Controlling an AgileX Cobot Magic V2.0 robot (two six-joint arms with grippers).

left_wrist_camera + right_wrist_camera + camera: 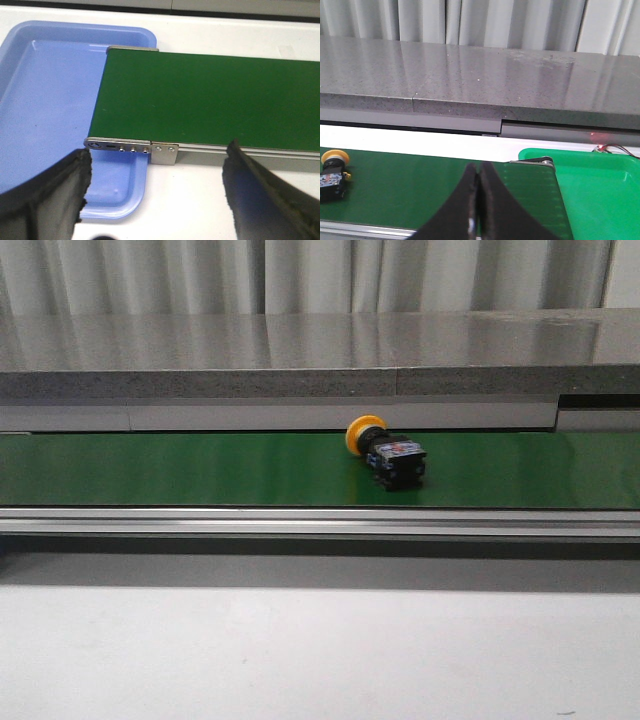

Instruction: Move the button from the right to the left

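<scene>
The button [387, 452], a yellow-orange cap on a black body with blue-white marks, lies on its side on the green belt [180, 470], right of centre. It also shows in the right wrist view [333, 175], on the belt away from my gripper. My right gripper [478, 172] is shut and empty over the belt near its right end. My left gripper [157, 172] is open and empty above the white table by the belt's left end. Neither gripper shows in the front view.
A blue tray [45, 100] sits under the belt's left end. A green tray [600, 185] sits at the belt's right end. A metal bracket [130, 147] edges the belt. A grey stone ledge [300, 360] runs behind it.
</scene>
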